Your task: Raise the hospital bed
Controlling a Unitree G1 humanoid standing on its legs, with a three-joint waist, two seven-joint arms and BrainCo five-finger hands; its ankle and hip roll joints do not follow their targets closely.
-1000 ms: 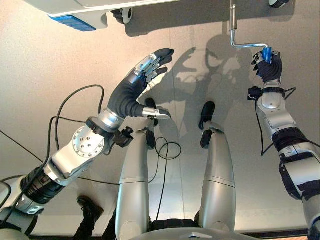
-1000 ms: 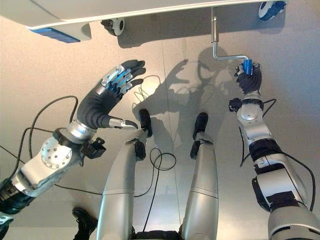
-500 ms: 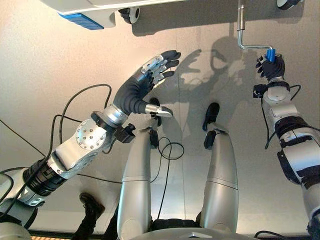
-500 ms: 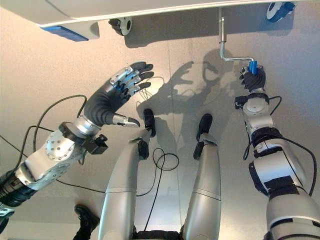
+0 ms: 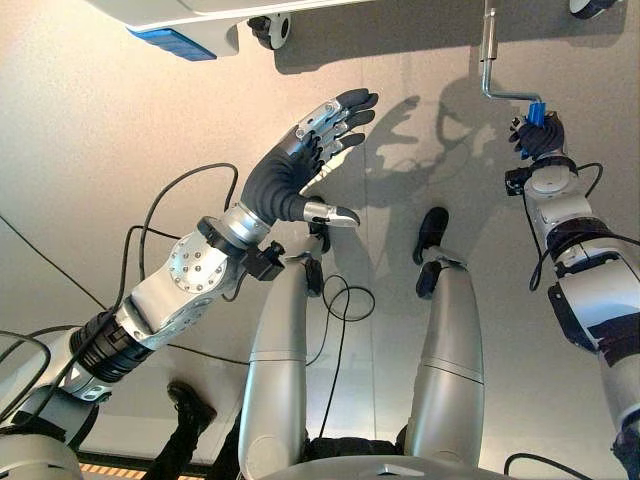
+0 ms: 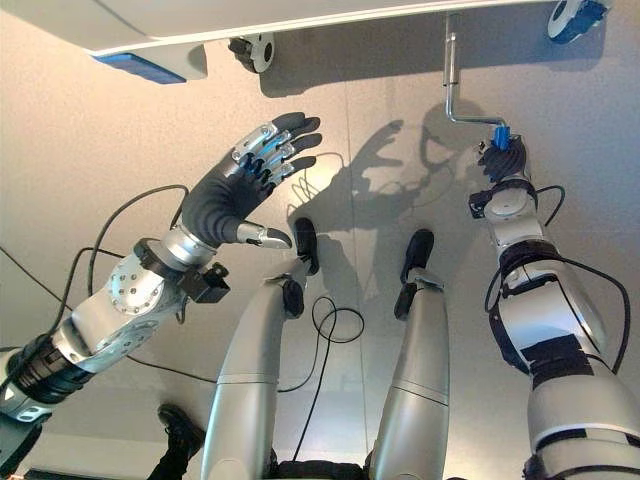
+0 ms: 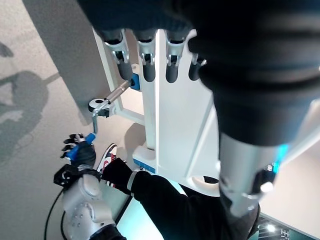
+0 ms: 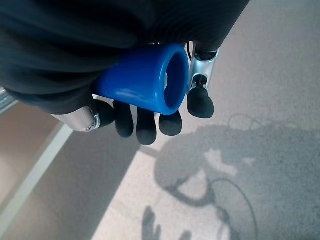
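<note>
gripping the crank's blue handle (image 8: 145,82), right hand (image 5: 540,136) has fingers curled round it below the hospital bed (image 6: 200,25). left hand (image 5: 300,165) raised, fingers straight and spread. left wrist view adds a person's dark sleeve (image 7: 165,197) near the crank (image 7: 102,107).

— Anything written there that you can make out?

— No. Nothing I can read from here, not a word or a number.

— What about the bed frame (image 5: 190,12), upper left of the frame? That blue patch (image 5: 170,42) on it?

— Plain blue, no lettering that I can tell.

— And the crank's blue handle (image 8: 145,82)?

— Bare plastic. If any print is on it, it is too small to tell.
</note>
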